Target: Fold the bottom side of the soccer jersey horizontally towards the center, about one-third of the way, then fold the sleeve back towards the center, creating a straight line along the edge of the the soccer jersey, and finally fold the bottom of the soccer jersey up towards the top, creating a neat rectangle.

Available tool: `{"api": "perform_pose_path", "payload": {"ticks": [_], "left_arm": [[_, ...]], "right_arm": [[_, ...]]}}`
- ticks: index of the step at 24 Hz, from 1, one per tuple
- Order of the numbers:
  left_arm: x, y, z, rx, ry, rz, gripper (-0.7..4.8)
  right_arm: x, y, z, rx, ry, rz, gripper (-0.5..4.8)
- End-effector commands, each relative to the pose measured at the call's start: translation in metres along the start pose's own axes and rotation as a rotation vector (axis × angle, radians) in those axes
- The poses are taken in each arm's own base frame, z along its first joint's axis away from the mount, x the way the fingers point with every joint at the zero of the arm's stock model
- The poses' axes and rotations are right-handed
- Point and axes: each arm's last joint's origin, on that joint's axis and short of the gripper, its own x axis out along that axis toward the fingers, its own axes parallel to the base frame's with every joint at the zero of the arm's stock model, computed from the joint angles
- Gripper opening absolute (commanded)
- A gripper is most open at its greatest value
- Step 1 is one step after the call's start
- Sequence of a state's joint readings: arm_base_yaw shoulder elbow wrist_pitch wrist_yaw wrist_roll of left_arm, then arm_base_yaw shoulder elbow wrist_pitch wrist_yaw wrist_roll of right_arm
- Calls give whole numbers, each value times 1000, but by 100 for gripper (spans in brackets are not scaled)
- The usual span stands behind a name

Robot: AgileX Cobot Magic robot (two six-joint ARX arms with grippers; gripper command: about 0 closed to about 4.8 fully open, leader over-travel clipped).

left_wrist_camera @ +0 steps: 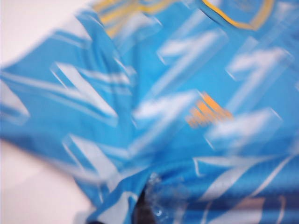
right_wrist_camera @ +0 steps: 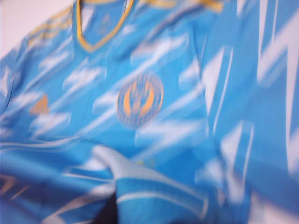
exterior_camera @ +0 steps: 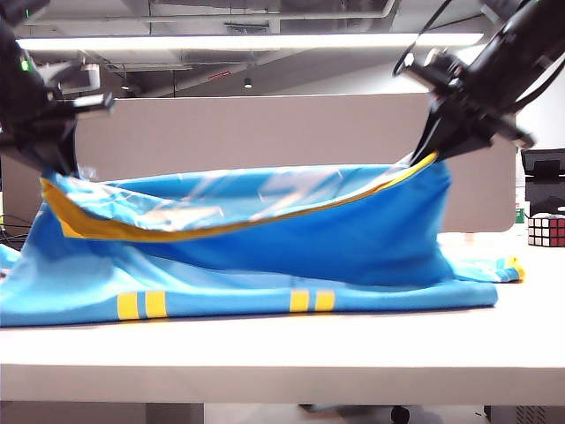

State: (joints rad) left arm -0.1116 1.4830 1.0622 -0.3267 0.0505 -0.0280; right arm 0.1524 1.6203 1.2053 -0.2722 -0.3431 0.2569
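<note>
Hem point(exterior_camera: 221, 231) hangs lifted above the table point(exterior_camera: 282, 353) for folding; left hand point(exterior_camera: 55, 163) grips one corner, right hand point(exterior_camera: 433, 146) the other, of the soccer jersey point(exterior_camera: 265, 274).

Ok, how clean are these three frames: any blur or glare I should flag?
Exterior view: soccer jersey fairly sharp, left gripper and right gripper motion-smeared, ceiling light strip blown out. Left wrist view: heavy motion blur across the pattern. Right wrist view: blurred too, though the crest still reads.

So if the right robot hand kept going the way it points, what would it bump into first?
Probably the soccer jersey itself: the right gripper points down at its patterned front, spread on the table. Depth is blurry.
</note>
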Motion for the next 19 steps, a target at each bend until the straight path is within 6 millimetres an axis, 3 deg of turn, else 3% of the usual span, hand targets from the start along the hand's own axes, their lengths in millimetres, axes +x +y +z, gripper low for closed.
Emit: {"api": "perform_pose_path", "payload": {"ticks": [1,3,8,11,13,15,17,19], "left_arm": [[17,24,12,5,-87,55,203],[21,40,12,-15,-109,86,249],[20,81,15,-51,-181,144,249],[19,105,11,-91,-186,181,253],[30,126,-1,-154,-148,144,345],[37,132,-7,-176,-122,141,346],[48,140,-15,-194,-95,119,346],[58,143,-20,-200,-84,115,346]], "right_arm": [[13,-16,21,-16,-103,-7,250],[13,-28,28,-9,-142,-29,255],[-1,-62,39,26,-229,-94,245],[-8,-89,36,88,-198,-152,230],[-4,-117,26,157,-139,-168,236],[0,-128,22,184,-111,-172,252],[2,-142,15,220,-82,-191,301],[6,-150,11,240,-65,-193,310]]}}
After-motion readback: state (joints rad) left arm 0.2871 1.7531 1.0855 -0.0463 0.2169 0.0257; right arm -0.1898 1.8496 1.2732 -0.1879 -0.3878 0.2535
